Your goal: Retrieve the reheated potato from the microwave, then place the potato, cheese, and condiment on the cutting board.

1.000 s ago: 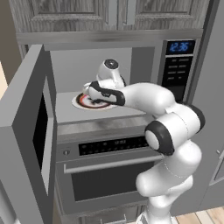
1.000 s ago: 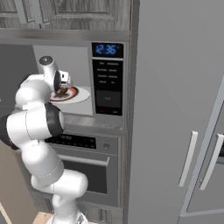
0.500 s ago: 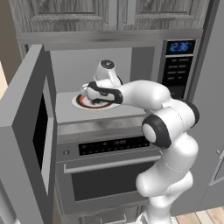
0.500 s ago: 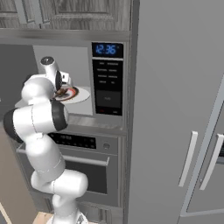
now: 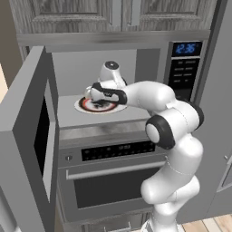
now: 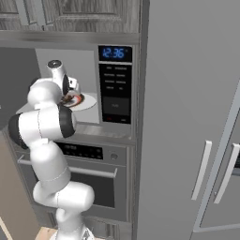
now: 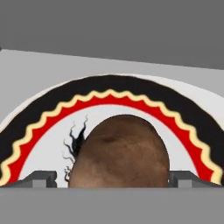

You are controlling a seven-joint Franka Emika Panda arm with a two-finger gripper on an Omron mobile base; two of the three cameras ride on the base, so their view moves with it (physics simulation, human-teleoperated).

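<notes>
the gripper [image 7: 112, 179] is spread as wide as it goes, one finger [image 7: 39, 178] on each side of the potato [image 7: 119, 153], nothing grabbed yet. looks lined up for a squeeze, since the potato sits right in the gap. the potato rests on a plate [image 7: 192, 105] with a black, yellow and red zigzag rim, which sits on the floor of the microwave [image 5: 186, 68]. its door [image 5: 31, 136] hangs wide open to the left so the arm can reach straight in. below is the oven [image 5: 111, 179]. cheese, bottle and board aren't anywhere i can point to, so i'd say this is just step one
</notes>
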